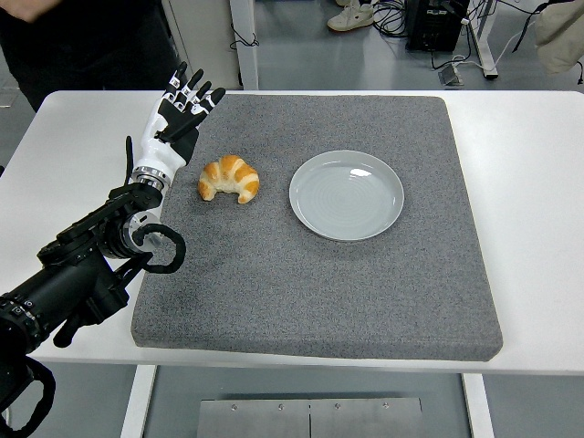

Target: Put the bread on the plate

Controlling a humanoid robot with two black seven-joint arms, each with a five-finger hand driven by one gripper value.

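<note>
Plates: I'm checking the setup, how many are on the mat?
1. The plate lies empty on the grey mat, right of the croissant. Nothing in view could hide another.

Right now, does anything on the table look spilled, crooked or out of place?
Nothing stands out. The golden croissant lies whole on the grey felt mat, left of the empty pale grey round plate and clear of it. The mat sits square on the white table. The left hand hovers open beside the croissant.
</note>
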